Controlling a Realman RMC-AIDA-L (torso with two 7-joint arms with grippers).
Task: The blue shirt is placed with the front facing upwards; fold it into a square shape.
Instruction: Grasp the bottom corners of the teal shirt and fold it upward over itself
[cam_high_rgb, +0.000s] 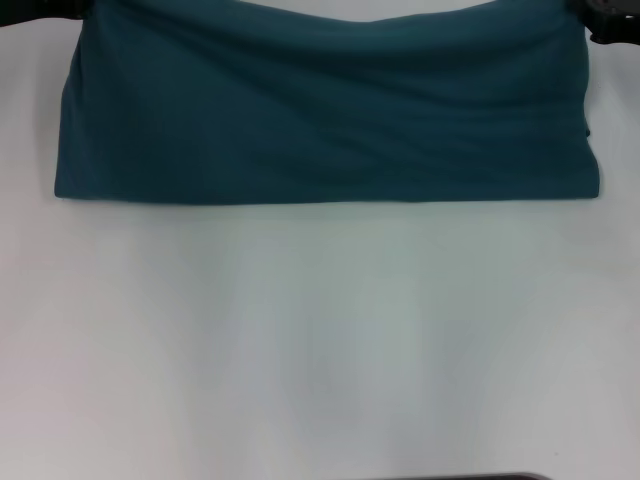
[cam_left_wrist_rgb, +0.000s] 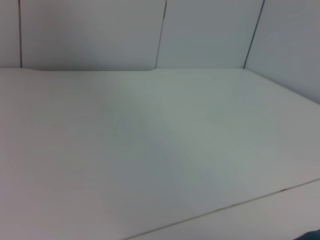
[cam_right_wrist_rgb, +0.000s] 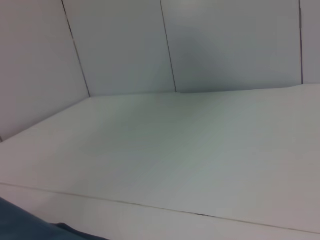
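Shirt (cam_high_rgb: 320, 110) between both end effectors

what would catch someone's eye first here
The blue shirt stands out first: a wide dark teal band across the far part of the white table, its near edge a straight fold, no lettering showing. Dark bits of the grippers peek in at its two far corners, left and right.

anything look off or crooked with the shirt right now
Nothing damaged. The blue shirt lies as a wide band at the table's far edge, wrinkled across the middle, lower edge fairly straight. No lettering shows. Both claws sit at its top corners, barely visible.
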